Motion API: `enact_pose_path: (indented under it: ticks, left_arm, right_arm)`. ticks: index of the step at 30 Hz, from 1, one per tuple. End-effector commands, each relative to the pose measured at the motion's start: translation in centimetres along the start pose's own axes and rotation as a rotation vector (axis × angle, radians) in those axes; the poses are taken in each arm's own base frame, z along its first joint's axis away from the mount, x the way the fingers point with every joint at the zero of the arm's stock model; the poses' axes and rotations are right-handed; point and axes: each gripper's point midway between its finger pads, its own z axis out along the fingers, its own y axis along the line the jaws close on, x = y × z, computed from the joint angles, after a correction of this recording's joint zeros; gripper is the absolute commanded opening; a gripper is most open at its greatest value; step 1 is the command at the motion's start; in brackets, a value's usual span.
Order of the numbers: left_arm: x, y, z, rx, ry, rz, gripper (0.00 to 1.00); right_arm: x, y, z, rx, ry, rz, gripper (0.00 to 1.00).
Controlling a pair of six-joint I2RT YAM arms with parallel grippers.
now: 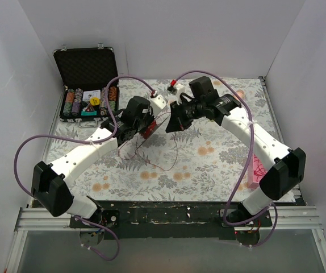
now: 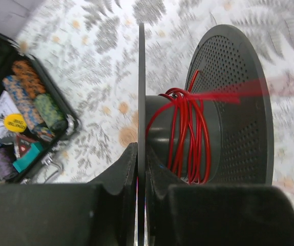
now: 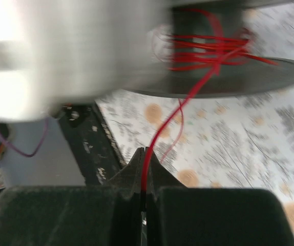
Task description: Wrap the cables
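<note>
Spotter: Nearest the wrist lens, left end effector (image 2: 142, 164): fingers pressed onto the thin flange of a black spool (image 2: 229, 102), one on either side, flange edge-on between them.

Logger: Spool contents?

Spotter: Wound on it, the cables (image 2: 188, 133): thin red wire, several loose turns round the hub. One strand leaves toward 3 o'clock, blurred.

Logger: Other container?

Spotter: Open black case (image 1: 86, 65) at the 10 o'clock corner of the worktop (image 1: 208, 165), lid upright. Holds poker chips (image 1: 75, 102) in rows, a yellow disc (image 2: 15, 122), and a white card-like item.

Logger: Right side?

Spotter: On that side the right end effector (image 3: 144, 159) is pinching a single red strand, which rises to the spool at 12 o'clock of that view. Heavy blur.

Logger: Arm pose, overhead?

Spotter: From 7 o'clock the left arm (image 1: 83, 151), from 5 o'clock the right arm (image 1: 254, 133), both elbows out. Wrists close together above mid-worktop, slightly toward 12. Slack wire lies looped on the worktop at 6 o'clock of the left wrist.
</note>
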Motion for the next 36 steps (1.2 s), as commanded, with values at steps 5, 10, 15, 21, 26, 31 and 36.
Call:
enact_pose_path:
  ticks: [5, 10, 15, 21, 26, 31, 36]
  left_arm:
    - [-9.9, 6.4, 0.1, -0.142, -0.327, -0.405, 0.00]
    - [-15.5, 7.5, -2.3, -0.071, -0.448, -0.572, 0.00]
    - [-20.3, 9.0, -7.5, -0.009, -0.577, -0.666, 0.00]
    - [-24.5, 10.5, -14.6, 0.049, -0.715, -0.650, 0.00]
    - [-26.1, 10.2, -19.8, 0.134, -0.801, -0.622, 0.00]
    - [-27.6, 10.5, -24.4, 0.182, -0.887, -0.585, 0.00]
    - [-28.6, 10.4, -28.3, 0.232, -0.960, -0.558, 0.00]
  right_arm:
    - [-3.7, 10.1, -1.5, -0.339, -0.205, -0.078, 0.01]
    - [-5.4, 12.9, 0.3, -0.267, -0.343, -0.237, 0.04]
    - [-4.3, 10.6, 2.0, -0.109, -0.394, -0.339, 0.39]
    - [-3.1, 7.5, 1.4, 0.014, -0.528, -0.440, 0.64]
    - [-0.9, 4.9, 1.6, 0.101, -0.581, -0.545, 0.73]
    - [0.1, 2.8, 2.2, 0.170, -0.607, -0.640, 0.76]
    - [0.4, 1.5, 2.5, 0.141, -0.698, -0.690, 0.78]
